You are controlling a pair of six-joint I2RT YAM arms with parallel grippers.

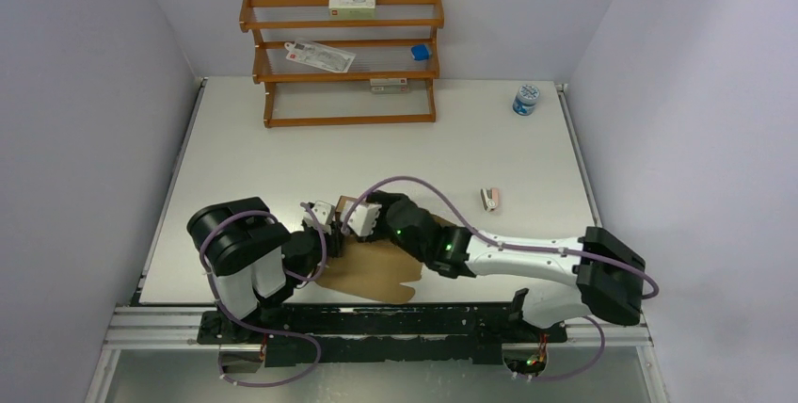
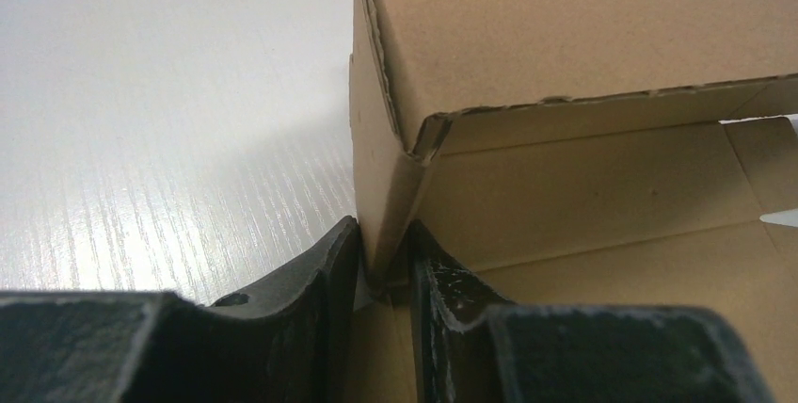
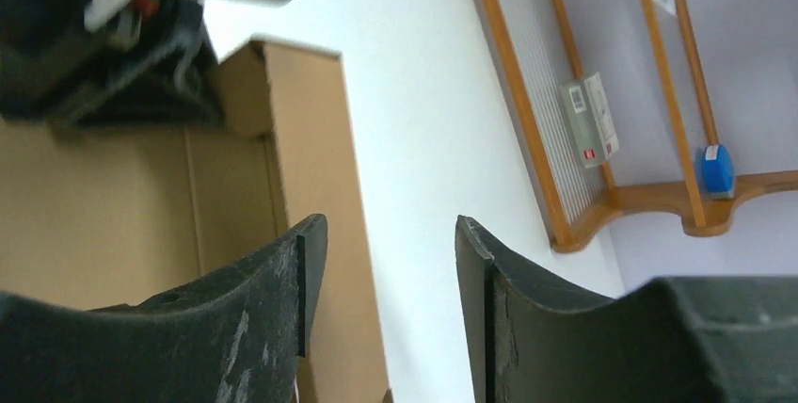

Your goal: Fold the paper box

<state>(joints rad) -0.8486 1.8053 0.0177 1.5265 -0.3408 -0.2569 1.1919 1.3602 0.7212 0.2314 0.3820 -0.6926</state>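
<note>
L gripper [image 2: 384,276]: my fingers clamped on upright wall of paper box [image 2: 583,36], plain brown, part-folded; R gripper [image 3: 381,281] fingers apart.

- Right gripper [image 3: 391,233]: two black fingers [image 3: 263,318] at the bottom edge, set apart, with white table [image 3: 423,120] showing in the gap.
- The finger on the view's left lies over the box [image 3: 113,205]; the other lies over bare table.
- Box: brown cardboard, wide panel at left, narrower side panel past a crease beside the table.
- Left arm [image 3: 103,55]: dark, blurred, top left, at the box's far corner; a white part above it.
- Rack [image 3: 527,130]: orange wood, upper right, lilac wall behind.
- On the rack: white carton [image 3: 591,119] with a red mark, and a blue item [image 3: 715,169].
</note>
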